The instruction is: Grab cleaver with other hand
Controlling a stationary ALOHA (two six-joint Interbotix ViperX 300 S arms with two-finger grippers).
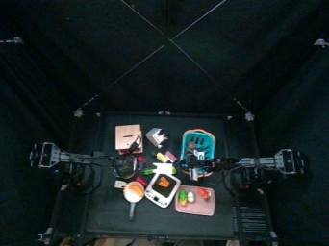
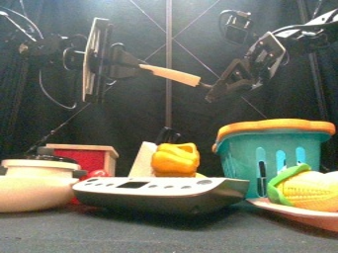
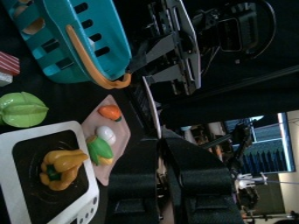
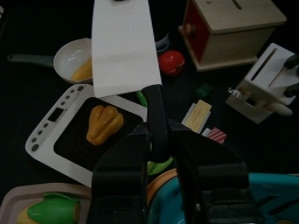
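Observation:
The cleaver (image 2: pixel 169 73) hangs level in the air above the table, between the two arms. In the right wrist view its broad white blade (image 4: pixel 122 44) points away and its dark handle runs down between the jaws. My right gripper (image 4: pixel 155 144) is shut on the handle; in the front view it (image 2: pixel 214 91) comes down from the upper right. My left gripper (image 2: pixel 126 62) reaches in from the left and meets the blade's far tip. In the left wrist view the blade (image 3: pixel 153 101) shows edge-on, as a thin line just ahead of that gripper (image 3: pixel 177 153).
Below the cleaver stand a white toy cooktop (image 2: pixel 158 188) with a yellow pepper (image 2: pixel 176 158), a teal basket (image 2: pixel 274 148), a cream pan (image 2: pixel 38 183), a red box (image 2: pixel 79 156) and a pink plate (image 2: pixel 297 212) with corn. A knife block (image 4: pixel 267 83) stands behind.

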